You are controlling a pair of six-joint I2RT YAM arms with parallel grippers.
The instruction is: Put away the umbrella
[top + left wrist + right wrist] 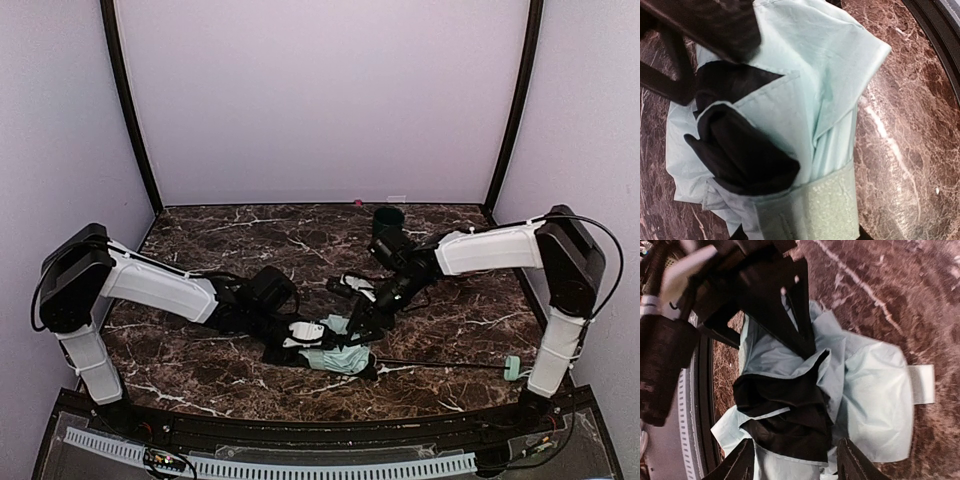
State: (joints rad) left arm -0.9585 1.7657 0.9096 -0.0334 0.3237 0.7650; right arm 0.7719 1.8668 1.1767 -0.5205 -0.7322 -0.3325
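Observation:
The umbrella (338, 357) lies collapsed near the table's front, its mint canopy bunched with the black underside showing. Its thin black shaft runs right to the small mint handle (512, 368). My left gripper (300, 336) grips the bunched canopy. In the left wrist view the fabric (805, 100) and its mint fastening strap (832, 205) fill the space between the jaws (800, 235), hiding the fingers. My right gripper (362, 322) hovers over the canopy (875, 400), open, its fingers (742, 462) on either side of the black folds and holding nothing.
A dark green cup (388, 222) stands at the back centre-right, behind the right arm. The black-and-white things mid-table are parts of my grippers. The left arm's black gripper body (770, 300) is close above the canopy in the right wrist view. The table's front rail (300, 440) runs near.

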